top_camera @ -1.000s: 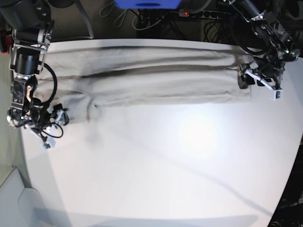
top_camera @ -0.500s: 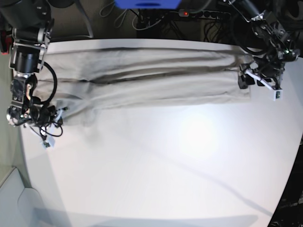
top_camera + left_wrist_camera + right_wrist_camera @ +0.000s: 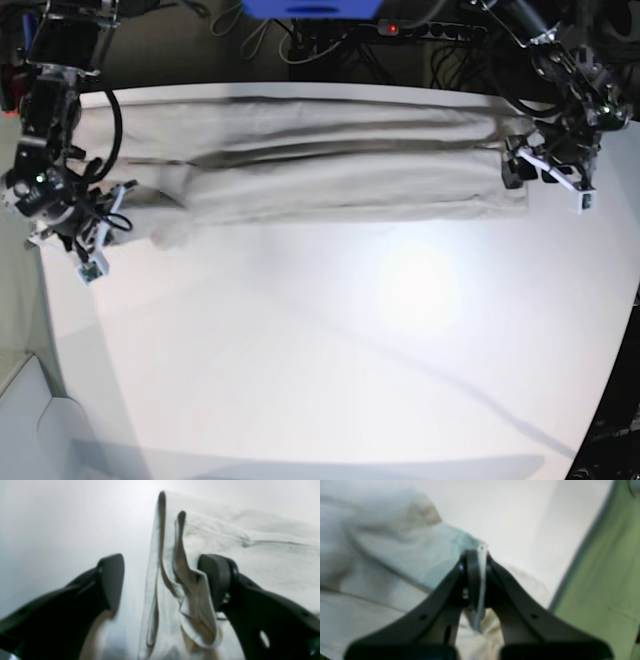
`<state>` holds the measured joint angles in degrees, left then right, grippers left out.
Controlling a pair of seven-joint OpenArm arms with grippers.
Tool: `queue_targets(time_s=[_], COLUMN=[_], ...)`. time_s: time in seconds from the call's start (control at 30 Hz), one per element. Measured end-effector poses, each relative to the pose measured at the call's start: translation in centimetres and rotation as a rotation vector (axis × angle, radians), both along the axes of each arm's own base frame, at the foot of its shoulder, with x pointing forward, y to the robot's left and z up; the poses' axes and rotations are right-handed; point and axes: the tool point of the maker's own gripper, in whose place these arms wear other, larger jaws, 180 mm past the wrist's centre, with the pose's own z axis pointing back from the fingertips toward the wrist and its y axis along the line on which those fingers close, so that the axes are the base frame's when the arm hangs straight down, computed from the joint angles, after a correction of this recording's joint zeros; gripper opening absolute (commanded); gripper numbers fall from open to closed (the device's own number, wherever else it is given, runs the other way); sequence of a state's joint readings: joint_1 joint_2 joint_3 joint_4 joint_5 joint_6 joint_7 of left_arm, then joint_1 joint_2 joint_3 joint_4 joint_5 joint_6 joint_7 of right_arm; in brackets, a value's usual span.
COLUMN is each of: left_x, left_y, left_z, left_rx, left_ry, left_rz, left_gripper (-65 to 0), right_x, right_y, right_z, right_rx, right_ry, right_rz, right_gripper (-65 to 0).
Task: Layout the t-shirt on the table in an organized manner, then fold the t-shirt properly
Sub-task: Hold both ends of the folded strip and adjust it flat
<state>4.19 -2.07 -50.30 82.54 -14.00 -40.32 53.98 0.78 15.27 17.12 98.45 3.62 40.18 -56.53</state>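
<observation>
The light grey-beige t-shirt (image 3: 340,165) lies as a long folded band across the far part of the white table (image 3: 350,350). At its left end my right gripper (image 3: 110,215) is shut on a thin cloth edge; the right wrist view shows the jaws pinching that edge (image 3: 480,580) just above the t-shirt (image 3: 382,562), close to the table's rim. My left gripper (image 3: 515,165) stands open at the band's right end. In the left wrist view the folded hem (image 3: 190,587) rises between the fingers (image 3: 111,580), and the right finger touches the cloth.
Cables and a power strip (image 3: 420,30) run behind the far edge, next to a blue object (image 3: 310,8). Green floor (image 3: 607,580) lies past the table's left edge. A pale object (image 3: 40,420) sits off the near-left corner.
My right gripper has shut on the shirt's left corner and moved up and away from the near side, drawing that end with it. The left arm has stayed put.
</observation>
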Motion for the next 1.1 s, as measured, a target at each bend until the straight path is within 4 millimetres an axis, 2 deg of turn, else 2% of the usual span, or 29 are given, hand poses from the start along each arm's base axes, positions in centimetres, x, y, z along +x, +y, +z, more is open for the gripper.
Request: queue_targets(time_s=[0.1, 0.17, 0.33, 0.5, 0.87, 1.1], left_x=[0.0, 0.0, 0.0, 0.1, 0.0, 0.1], left_y=[0.0, 0.0, 0.0, 0.0, 0.1, -0.2], left_z=[0.0, 0.0, 0.0, 0.0, 0.0, 0.1], left_rx=[0.001, 0.002, 0.000, 0.001, 0.002, -0.006], left_ry=[-0.001, 0.000, -0.002, -0.002, -0.001, -0.009], left_rz=[0.000, 0.000, 0.000, 0.000, -0.001, -0.009], left_gripper=[-19.7, -19.7, -19.7, -19.6, -19.5, -8.5], right_x=[-1.0, -1.8, -4.9, -6.6, -6.7, -6.7], right_y=[-1.0, -1.3, -1.8, -1.2, -0.8, -0.8], right_z=[1.4, 1.4, -0.4, -1.8, -2.1, -2.1], right_rx=[-0.024, -0.015, -0.004, 0.016, 0.026, 0.025], right_ry=[-0.030, -0.033, 0.027, 0.067, 0.073, 0.074], right_rz=[-0.032, -0.057, -0.110, -0.110, -0.111, -0.111], right_gripper=[-65.0, -65.0, -65.0, -65.0, -65.0, -65.0])
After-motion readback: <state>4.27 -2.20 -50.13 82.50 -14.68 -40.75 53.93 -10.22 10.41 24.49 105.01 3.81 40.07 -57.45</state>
